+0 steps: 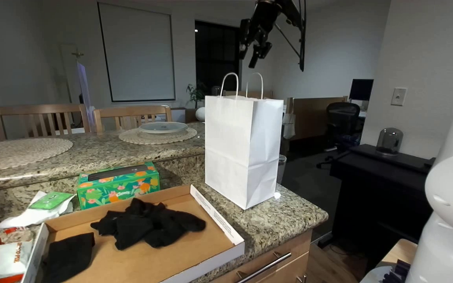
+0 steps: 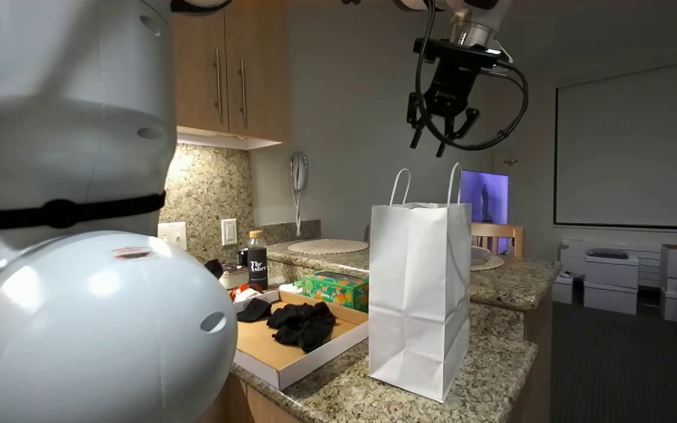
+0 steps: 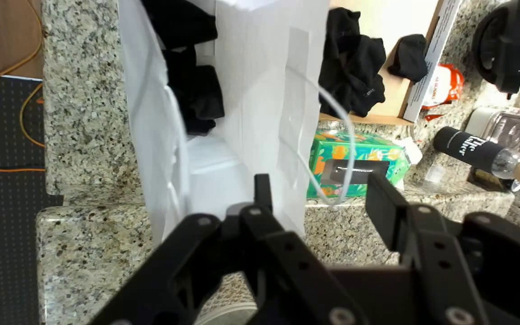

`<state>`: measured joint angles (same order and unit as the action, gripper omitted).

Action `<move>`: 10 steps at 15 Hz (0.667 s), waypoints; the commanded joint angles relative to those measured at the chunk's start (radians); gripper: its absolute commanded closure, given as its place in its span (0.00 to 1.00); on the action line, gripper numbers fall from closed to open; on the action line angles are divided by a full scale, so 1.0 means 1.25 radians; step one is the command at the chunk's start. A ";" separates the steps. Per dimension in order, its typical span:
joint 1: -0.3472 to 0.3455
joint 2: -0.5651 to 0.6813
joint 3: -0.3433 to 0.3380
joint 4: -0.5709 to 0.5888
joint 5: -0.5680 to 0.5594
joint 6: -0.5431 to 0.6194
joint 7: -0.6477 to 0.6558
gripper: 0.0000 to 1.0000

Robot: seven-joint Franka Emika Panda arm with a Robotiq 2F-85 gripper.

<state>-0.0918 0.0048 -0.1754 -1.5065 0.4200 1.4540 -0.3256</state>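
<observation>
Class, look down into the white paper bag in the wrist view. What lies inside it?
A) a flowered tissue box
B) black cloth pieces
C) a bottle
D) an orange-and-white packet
B: in the wrist view, the black cloth pieces show between the walls of the open white paper bag, near its pale bottom.
</observation>
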 commanded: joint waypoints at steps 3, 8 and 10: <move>0.006 -0.030 0.034 0.013 -0.056 0.000 0.006 0.02; 0.080 -0.131 0.132 -0.012 -0.211 0.023 0.008 0.00; 0.123 -0.164 0.192 -0.044 -0.268 0.060 0.030 0.00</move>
<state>0.0034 -0.1175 -0.0176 -1.4802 0.1842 1.4589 -0.3231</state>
